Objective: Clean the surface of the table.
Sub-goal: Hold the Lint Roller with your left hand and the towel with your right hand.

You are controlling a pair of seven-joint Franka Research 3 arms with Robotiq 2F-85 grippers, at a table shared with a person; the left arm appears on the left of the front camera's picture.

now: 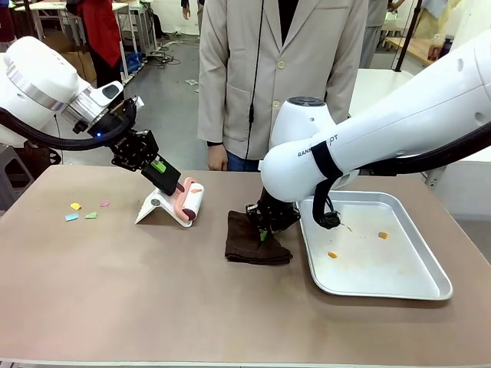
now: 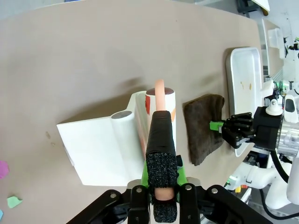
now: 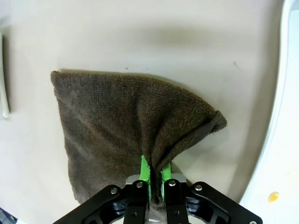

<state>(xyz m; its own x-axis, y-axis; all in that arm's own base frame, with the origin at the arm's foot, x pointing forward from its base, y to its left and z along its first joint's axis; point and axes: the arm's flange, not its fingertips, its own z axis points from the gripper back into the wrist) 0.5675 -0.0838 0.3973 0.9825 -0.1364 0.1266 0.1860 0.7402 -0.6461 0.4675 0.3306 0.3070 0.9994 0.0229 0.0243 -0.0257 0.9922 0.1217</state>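
Gripping now: right gripper point(image 1: 265, 230) point(image 3: 155, 179), jaws closed on a raised fold of the brown cloth point(image 1: 253, 244) point(image 3: 117, 121), which spreads flat ahead of its tips.
Roller side: left gripper point(image 1: 170, 182) point(image 2: 161, 126), clamped on the pink handle of the lint roller point(image 1: 190, 201) point(image 2: 161, 100), with the white stand point(image 1: 156, 207) point(image 2: 100, 149) just below.
Surface: the table point(image 1: 153, 299) lies directly beneath both grippers.
Debris: paper scraps point(image 1: 80, 211) sit well beyond the left gripper, on its side away from the cloth.
Tray point(image 1: 383, 294): just beside the right gripper, with orange-brown spots on it.
Handling: the table looks rigid, heavy, smooth and matte, so it is probably not something to grasp. Better to work it through the soft cloth and the roller, pressed flat.
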